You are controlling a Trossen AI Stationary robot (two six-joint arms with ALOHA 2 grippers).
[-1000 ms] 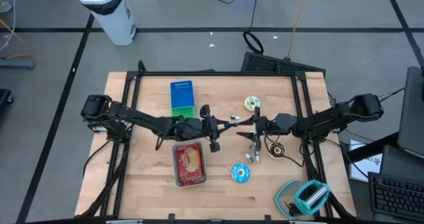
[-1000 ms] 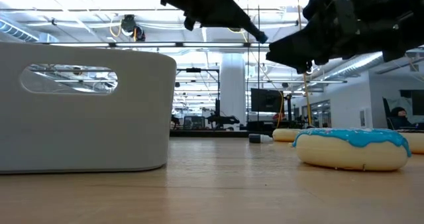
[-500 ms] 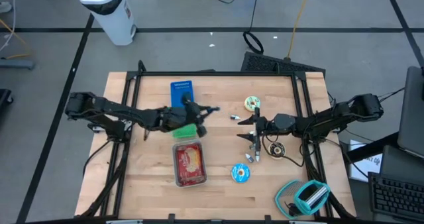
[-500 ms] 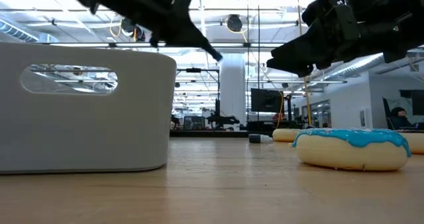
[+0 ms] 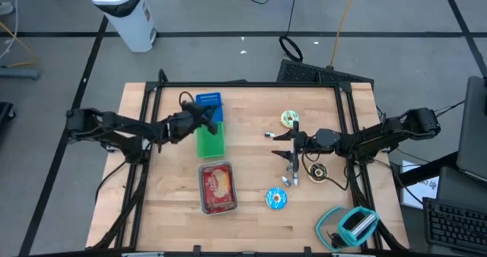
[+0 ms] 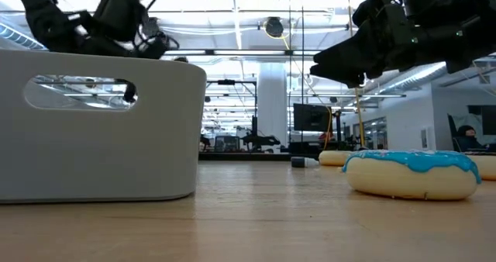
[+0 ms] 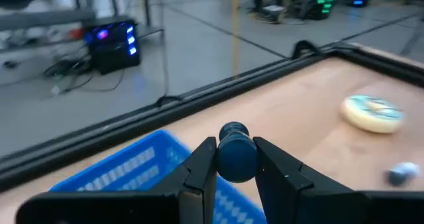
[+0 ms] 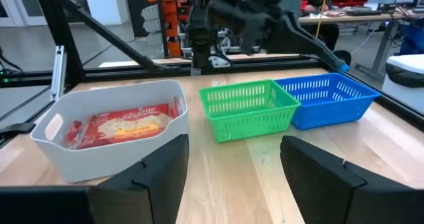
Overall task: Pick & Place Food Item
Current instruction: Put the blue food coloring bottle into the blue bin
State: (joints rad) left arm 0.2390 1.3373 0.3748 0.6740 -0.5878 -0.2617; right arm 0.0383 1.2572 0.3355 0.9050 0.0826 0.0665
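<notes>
My left gripper (image 5: 212, 115) hovers over the blue basket (image 5: 208, 103), shut on a small piece with a dark-blue end (image 7: 236, 159). The blue basket (image 7: 132, 174) lies right below it in the left wrist view. My right gripper (image 5: 288, 147) hangs open above mid-table, at the right of the green basket (image 5: 211, 141). Its open fingers frame the green basket (image 8: 248, 108) and the white bin (image 8: 112, 134) in the right wrist view. A blue-iced donut (image 5: 276, 198) lies flat on the table near the front. My left gripper pinches the blue-ended piece (image 7: 232, 132) between its two fingers (image 7: 201, 166), at their free ends. The piece is lifted clear, above the blue basket.
A white bin (image 5: 217, 187) holds a red food pack. A pale iced donut (image 5: 290, 118) and a chocolate donut (image 5: 317, 171) lie on the right half, with small bits (image 5: 289, 179) between them. In the low view the bin (image 6: 101, 130) and blue donut (image 6: 411, 173) stand close.
My left gripper, still shut on the blue-ended piece, has drawn back from mid-table toward the table's left and far edges, ending over the blue basket. The green basket, covered by the arm before, now mostly shows. My right arm has kept still.
</notes>
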